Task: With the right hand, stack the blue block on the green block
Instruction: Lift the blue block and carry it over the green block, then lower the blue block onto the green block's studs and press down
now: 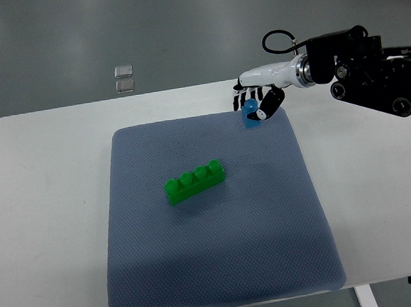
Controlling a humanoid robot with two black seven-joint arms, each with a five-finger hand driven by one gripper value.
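Observation:
A long green block [195, 180] with several studs lies slightly tilted near the middle of the grey-blue mat [221, 266]. A small blue block [250, 114] is over the mat's far right corner. My right hand [256, 100] comes in from the right edge and sits over the blue block, its white and black fingers curled around the block's top. The lower part of the blue block shows beneath the fingers. The block is held up off the mat.
The mat covers the middle of a white table [379, 182]. Two small clear squares [123, 78] lie on the grey floor beyond the table's far edge. The robot's black forearm [374, 76] hangs over the table's far right corner.

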